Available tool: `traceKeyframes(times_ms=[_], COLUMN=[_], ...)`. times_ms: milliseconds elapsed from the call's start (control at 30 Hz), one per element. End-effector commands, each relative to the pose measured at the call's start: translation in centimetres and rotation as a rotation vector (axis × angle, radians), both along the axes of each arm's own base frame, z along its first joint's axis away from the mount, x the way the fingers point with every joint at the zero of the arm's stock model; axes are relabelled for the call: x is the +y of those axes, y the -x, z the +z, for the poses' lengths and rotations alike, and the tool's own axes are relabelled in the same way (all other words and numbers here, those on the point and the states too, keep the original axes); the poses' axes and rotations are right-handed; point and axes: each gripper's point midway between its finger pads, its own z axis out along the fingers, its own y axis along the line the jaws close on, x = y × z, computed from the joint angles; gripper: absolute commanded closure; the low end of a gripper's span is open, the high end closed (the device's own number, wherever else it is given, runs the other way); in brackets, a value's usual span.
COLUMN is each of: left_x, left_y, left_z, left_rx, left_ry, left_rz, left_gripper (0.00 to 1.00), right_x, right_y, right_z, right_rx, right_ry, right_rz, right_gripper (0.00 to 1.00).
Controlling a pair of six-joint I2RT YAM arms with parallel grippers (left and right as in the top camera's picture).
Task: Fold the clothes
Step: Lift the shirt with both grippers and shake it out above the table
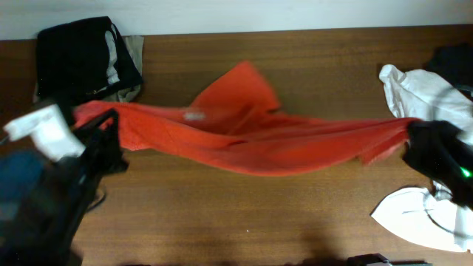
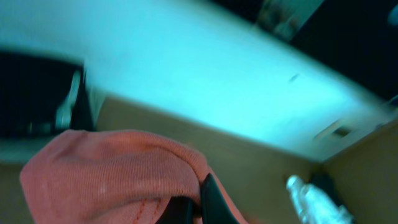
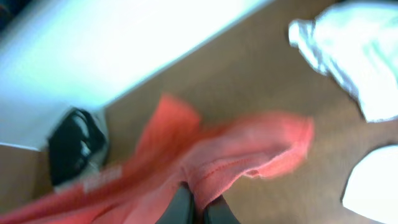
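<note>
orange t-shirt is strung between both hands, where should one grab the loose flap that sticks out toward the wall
Probably pinch the flap near its tip, coming down from the wall side. That corner fans out over the table, free of the bunched band of orange t-shirt pulled between the left hand and right hand, so its edge is exposed there.

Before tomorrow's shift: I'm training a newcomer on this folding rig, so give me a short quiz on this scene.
1. True or false: the orange-red T-shirt lies folded flat on the table.
2. Which holds the shirt? A) left tool only B) right tool only C) both.
3. What colour is the garment pile by the wall on the left?
Key: 1 false, it is stretched out between the tools; 2 C; 3 black.
</note>
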Motion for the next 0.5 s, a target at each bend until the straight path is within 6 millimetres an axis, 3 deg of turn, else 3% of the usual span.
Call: traceKeyframes(times_ms=[0, 100, 133, 167, 233, 267, 300, 333, 400, 433, 467], left_x=[1.2, 1.3, 1.3, 1.3, 1.2, 0.7, -0.1, -0.3, -0.3, -0.3, -0.2], left_y=[2.3, -0.8, -3.4, -7.2, -11.8, -15.0, -19.0, -22.4, -26.5, -28.0, -28.9], left_z=[4.5, 3.2, 1.7, -0.4, -3.4, -5.4, -7.6, -8.7, -7.9, -5.9, -2.7], left_rx=[-0.139, -0.078, -0.023, 0.041, 0.112, 0.146, 0.167, 0.164, 0.106, 0.057, -0.007], left_ry=[-0.026, -0.031, -0.04, -0.065, -0.066, -0.062, -0.05, -0.045, -0.065, -0.089, -0.136], left_rz=[0.061, 0.069, 0.067, 0.059, 0.054, 0.025, -0.019, -0.03, -0.035, -0.041, -0.044], left_gripper=[0.99, 0.99, 0.99, 0.99, 0.99, 0.99, 0.99, 0.99, 0.99, 0.99, 0.99], right_x=[-0.9, -1.1, -1.0, -0.7, -0.3, 0.1, 0.7, 1.9, 4.1, 4.5, 3.8], right_y=[1.2, -0.7, -2.8, -5.4, -9.8, -12.9, -17.2, -20.6, -24.5, -25.8, -26.2], right_z=[3.8, 4.7, 4.1, 3.1, 1.5, 0.4, -0.8, -1.7, -1.9, -1.2, 0.2], right_rx=[-0.144, -0.174, -0.144, -0.102, -0.051, -0.029, -0.027, -0.046, -0.124, -0.177, -0.231], right_ry=[0.054, 0.07, 0.08, 0.084, 0.112, 0.128, 0.161, 0.171, 0.175, 0.16, 0.149], right_rz=[-0.015, -0.026, -0.03, -0.027, -0.009, 0.007, 0.048, 0.115, 0.259, 0.289, 0.285], right_gripper=[0.96, 0.96, 0.96, 0.96, 0.96, 0.96, 0.96, 0.96, 0.96, 0.96, 0.96])
